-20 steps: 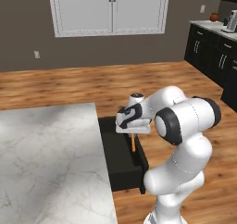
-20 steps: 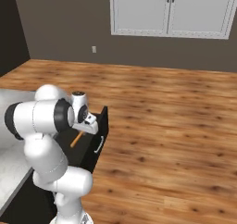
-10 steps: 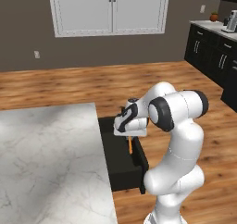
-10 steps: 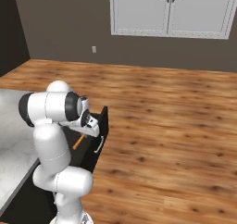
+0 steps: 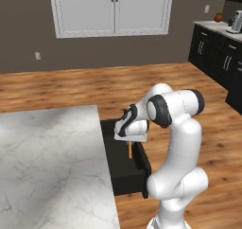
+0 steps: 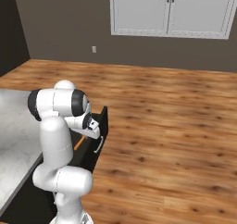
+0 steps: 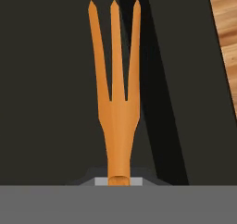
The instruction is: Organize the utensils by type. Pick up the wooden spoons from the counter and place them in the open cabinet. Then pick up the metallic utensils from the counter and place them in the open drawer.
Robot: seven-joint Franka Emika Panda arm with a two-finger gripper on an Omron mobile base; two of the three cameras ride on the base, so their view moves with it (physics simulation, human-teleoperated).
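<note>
— Three tines are what the hand view offers: a bright orange fork (image 7: 115, 93), its long axis running straight away from the gripper (image 7: 118, 181), prongs at the far end and the handle end at the bottom edge between the fingertips. Which way does it point in the room?

— Back toward the robot's base, roughly level. In the left base view the orange fork (image 5: 130, 149) lies roughly level over the open drawer, tines toward the robot's base. In the right base view it (image 6: 79, 142) slants a little, showing as a thin orange strip beside the arm.

— And the gripper's state?

— Its jaws are clamped on the fork's handle, so the utensil sticks out sideways from the fingertips, across the line of the fingers.

— Where is that relative to the drawer?

— Over it. The flat black inside of the drawer (image 7: 51, 107) lies behind the tines, with a strip of wooden floor (image 7: 224, 28) off to one side. Whether the tips touch the drawer bottom cannot be told. The marble counter (image 5: 47, 166) lies just beside the drawer.
</note>
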